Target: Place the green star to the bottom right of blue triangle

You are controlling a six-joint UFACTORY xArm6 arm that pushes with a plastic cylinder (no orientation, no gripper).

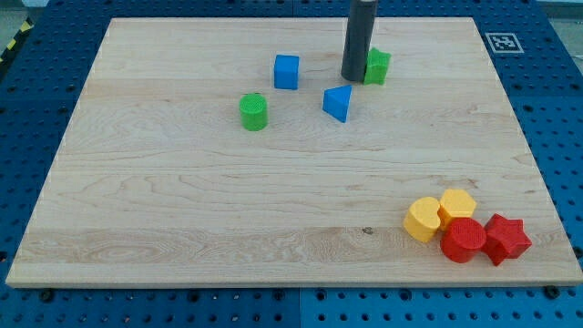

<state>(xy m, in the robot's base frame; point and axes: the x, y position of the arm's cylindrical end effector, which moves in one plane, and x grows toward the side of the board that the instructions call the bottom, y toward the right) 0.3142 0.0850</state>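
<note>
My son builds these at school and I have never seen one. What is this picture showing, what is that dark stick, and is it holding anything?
The one camera looks down at a wooden board. The dark stick is a robot arm's rod; it has no jaws, so it holds nothing and only pushes. My tip sits against the left side of the green star, above the blue triangle. Further left lie a blue cube and a green cylinder. At the view's bottom right, clustered: two yellow blocks, a red cylinder and a red star.
</note>
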